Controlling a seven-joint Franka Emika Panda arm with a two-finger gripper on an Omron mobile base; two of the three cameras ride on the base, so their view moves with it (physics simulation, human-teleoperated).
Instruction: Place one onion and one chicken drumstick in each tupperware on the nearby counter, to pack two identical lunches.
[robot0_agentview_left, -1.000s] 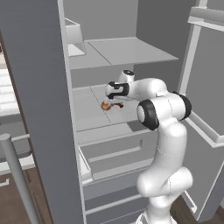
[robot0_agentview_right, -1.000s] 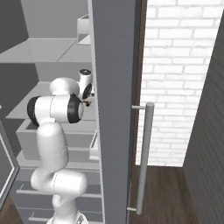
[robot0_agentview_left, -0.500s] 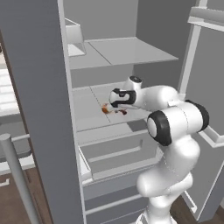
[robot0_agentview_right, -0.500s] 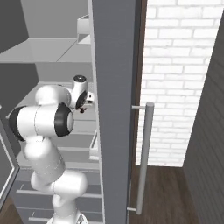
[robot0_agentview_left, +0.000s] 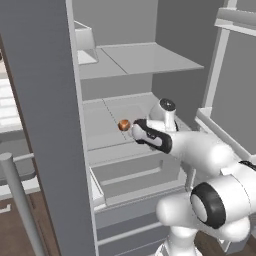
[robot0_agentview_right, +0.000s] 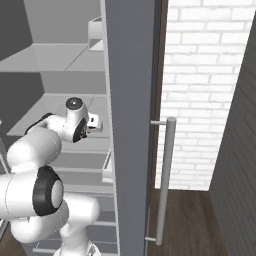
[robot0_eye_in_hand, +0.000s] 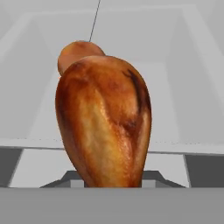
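Flanking the chicken drumstick (robot0_eye_in_hand: 105, 122): grey fridge shelf (robot0_agentview_left: 105, 127), door post (robot0_agentview_left: 45, 115).

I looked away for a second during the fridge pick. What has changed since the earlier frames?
The gripper has moved lower over the middle fridge shelf and has been closing around the chicken drumstick, which now sits between its tips; a firm hold is not certain. The arm's elbow has swung lower and to the right. The shelves and fridge door have stayed in place.
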